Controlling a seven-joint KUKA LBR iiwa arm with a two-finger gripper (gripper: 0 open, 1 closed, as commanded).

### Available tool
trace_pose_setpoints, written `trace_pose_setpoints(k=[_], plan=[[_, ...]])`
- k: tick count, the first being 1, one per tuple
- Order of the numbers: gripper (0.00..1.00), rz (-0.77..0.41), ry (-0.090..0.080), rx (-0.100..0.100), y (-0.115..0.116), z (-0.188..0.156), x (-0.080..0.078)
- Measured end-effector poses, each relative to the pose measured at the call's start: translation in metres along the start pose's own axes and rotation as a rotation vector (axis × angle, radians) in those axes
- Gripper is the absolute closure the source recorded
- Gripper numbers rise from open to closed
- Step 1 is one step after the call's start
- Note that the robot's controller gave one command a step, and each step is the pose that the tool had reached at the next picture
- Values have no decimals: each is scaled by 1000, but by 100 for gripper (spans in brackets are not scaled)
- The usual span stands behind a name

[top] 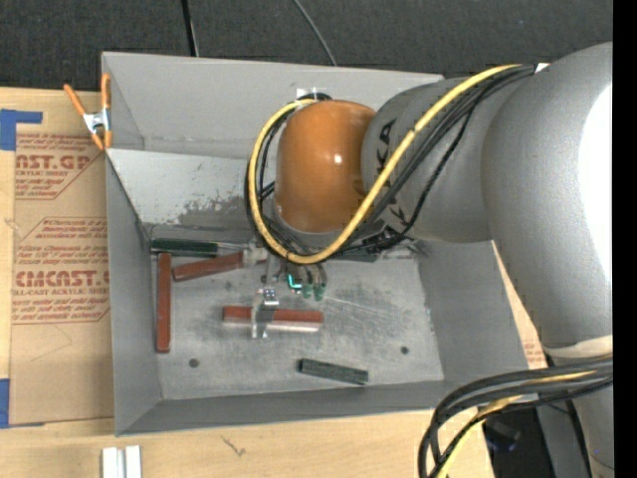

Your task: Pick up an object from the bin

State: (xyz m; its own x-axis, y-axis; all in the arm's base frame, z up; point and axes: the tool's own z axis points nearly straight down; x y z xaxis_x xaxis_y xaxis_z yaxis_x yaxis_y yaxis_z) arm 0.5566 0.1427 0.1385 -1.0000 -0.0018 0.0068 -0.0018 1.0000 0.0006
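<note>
As the arm reaches in from the right, you see its orange cover (318,172) hanging over the middle of the bin (179,108), with yellow and black cables looped around it. Below the cover, the gripper (265,315) is low at the bin floor, and it meets a red-brown flat bar (297,318) that lies crosswise near the centre of the floor. The gripper crosses this bar a little left of its middle. Whether the gripper is open or closed on the bar, you cannot tell from this view.

Around this place, other things lie, three of them close together. A long red-brown stick (162,305) lies along the left wall, well apart from the bar. Between that stick and the cover, a red-brown tool (204,267) lies tilted, with its pale end pointing toward the gripper. Just behind it, a dark green piece (184,245) lies along the foot of the back wall. In front of the bar, nearer to the front wall, a dark grey strip (333,370) lies alone. None of these touches the bar.
</note>
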Motion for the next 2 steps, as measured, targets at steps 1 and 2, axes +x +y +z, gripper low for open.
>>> trace_pose_setpoints(k=[1,2], plan=[[0,1,-7,-1,0,-5,-2],[100,-64,-26,-4,-2,62,-2]])
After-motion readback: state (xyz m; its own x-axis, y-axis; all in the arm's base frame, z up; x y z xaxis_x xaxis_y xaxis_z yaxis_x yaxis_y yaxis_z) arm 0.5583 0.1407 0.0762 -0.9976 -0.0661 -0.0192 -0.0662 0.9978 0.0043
